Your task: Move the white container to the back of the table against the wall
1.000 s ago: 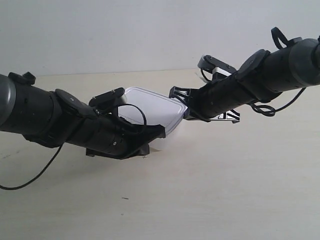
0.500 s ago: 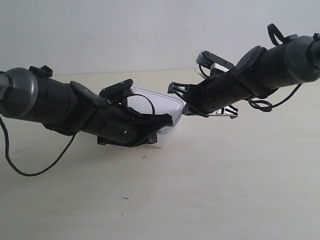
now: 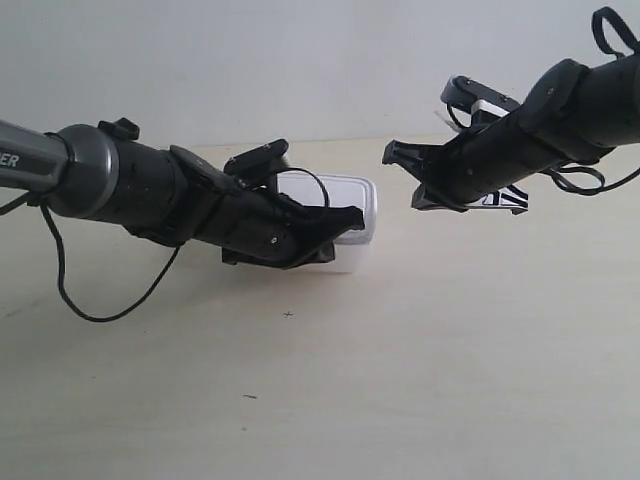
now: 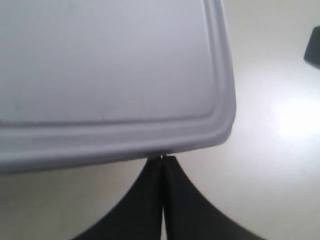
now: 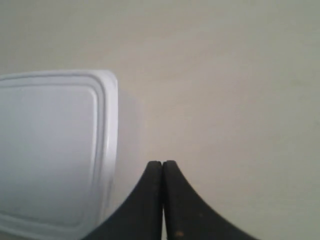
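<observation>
White plastic, the white container [image 3: 345,205] sits on the table [image 3: 420,380] at the exterior view's centre, short of the wall [image 3: 300,60] that fills the upper frame. The left gripper [image 3: 352,216] reaches in from the left, and the right gripper [image 3: 392,153] hangs apart at upper right. In the left wrist view, the left gripper [image 4: 163,159] is closed on nothing and meets the container's [image 4: 110,65] lid rim, so this arm looks placed to push. In the right wrist view, the right gripper [image 5: 163,164], likewise closed and empty, stands beside the container [image 5: 50,150], clear of it.
</observation>
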Available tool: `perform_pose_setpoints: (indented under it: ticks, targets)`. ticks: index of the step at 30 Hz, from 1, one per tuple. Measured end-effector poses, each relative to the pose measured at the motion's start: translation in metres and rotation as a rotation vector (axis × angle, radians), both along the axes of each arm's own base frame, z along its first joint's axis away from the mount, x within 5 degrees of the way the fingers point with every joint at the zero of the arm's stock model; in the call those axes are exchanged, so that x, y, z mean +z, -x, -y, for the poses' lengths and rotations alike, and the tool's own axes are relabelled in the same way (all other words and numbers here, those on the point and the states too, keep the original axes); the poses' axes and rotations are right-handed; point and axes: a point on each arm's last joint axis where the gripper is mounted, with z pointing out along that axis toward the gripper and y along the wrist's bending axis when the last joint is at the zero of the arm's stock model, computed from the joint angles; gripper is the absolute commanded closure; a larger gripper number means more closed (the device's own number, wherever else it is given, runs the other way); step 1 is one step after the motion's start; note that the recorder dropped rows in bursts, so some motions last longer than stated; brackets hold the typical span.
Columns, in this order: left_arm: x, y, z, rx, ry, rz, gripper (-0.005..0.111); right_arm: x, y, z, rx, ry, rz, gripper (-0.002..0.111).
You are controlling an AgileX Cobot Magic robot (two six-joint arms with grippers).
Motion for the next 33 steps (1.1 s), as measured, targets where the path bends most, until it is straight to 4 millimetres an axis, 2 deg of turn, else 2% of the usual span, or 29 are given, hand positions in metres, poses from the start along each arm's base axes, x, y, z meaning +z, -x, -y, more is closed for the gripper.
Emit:
perform_pose_setpoints:
  ticks: [5, 11, 16, 20, 21, 26, 33]
  targets:
    - [0.0, -0.009, -0.001, -0.03, 0.024, -0.007, 0.107, 0.01, 0.009, -0.003, 0.041, -0.028, -0.059, 0.108]
    - [0.008, 0.003, -0.01, -0.092, -0.018, -0.001, 0.107, 0.012, 0.021, -0.012, 0.104, -0.059, -0.149, 0.108]
    - [0.019, 0.023, -0.026, -0.064, -0.064, 0.015, 0.107, 0.012, 0.034, -0.041, 0.186, -0.066, -0.167, 0.108]
    - [0.004, 0.034, -0.039, -0.01, -0.13, -0.001, 0.107, 0.011, 0.046, -0.07, 0.253, -0.061, -0.159, 0.108]
    - [0.003, 0.034, -0.041, -0.011, -0.144, 0.007, 0.107, 0.008, 0.046, -0.071, 0.249, -0.06, -0.16, 0.108]
    - [0.004, 0.027, -0.048, 0.031, -0.206, 0.076, 0.107, -0.033, 0.04, -0.072, 0.198, -0.037, -0.237, 0.108]
    - [-0.013, 0.013, -0.077, 0.109, -0.238, 0.044, 0.107, -0.042, 0.022, -0.077, 0.154, -0.039, -0.187, 0.108]
